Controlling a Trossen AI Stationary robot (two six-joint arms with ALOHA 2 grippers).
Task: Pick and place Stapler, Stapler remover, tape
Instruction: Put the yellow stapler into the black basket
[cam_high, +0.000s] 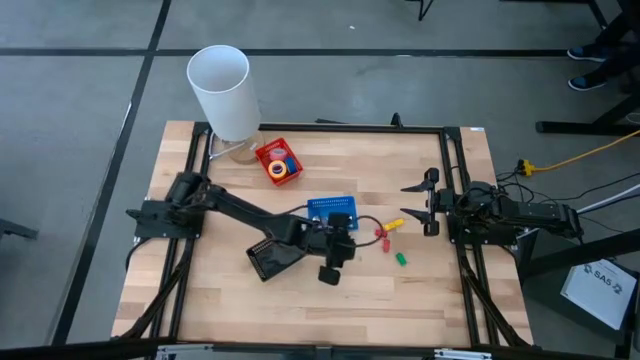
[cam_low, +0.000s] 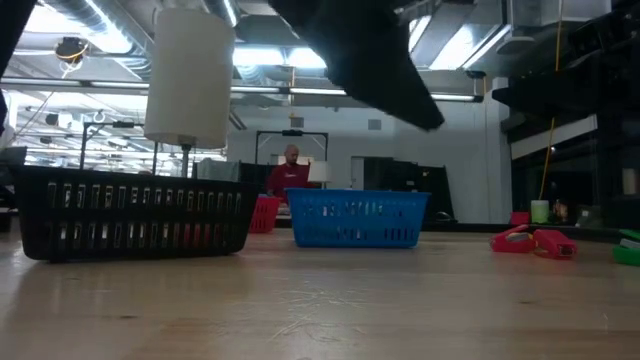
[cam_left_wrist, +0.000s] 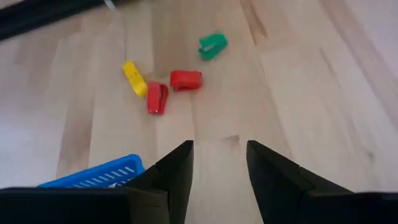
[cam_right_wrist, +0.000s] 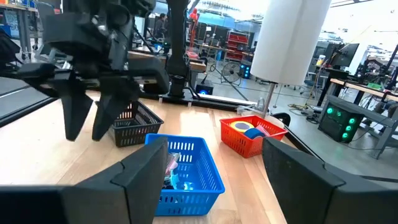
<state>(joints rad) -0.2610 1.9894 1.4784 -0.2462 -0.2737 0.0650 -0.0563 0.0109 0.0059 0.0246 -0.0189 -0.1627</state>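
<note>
High view: tape (cam_high: 281, 166) already in red basket (cam_high: 262, 154); staplers (cam_high: 382, 236) beside blue basket (cam_high: 322, 206) untouched; left gripper (cam_high: 333, 262) spread, empty.

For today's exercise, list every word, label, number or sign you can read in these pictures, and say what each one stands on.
"SA5": on the white sheet lying on the floor beside the table's right edge, high view.
Smaller print under it on that sheet: too small to read.
Baskets, small coloured pieces, both arms: no readable text.
Room behind the table, low and right wrist views: no sign is legible.
</note>
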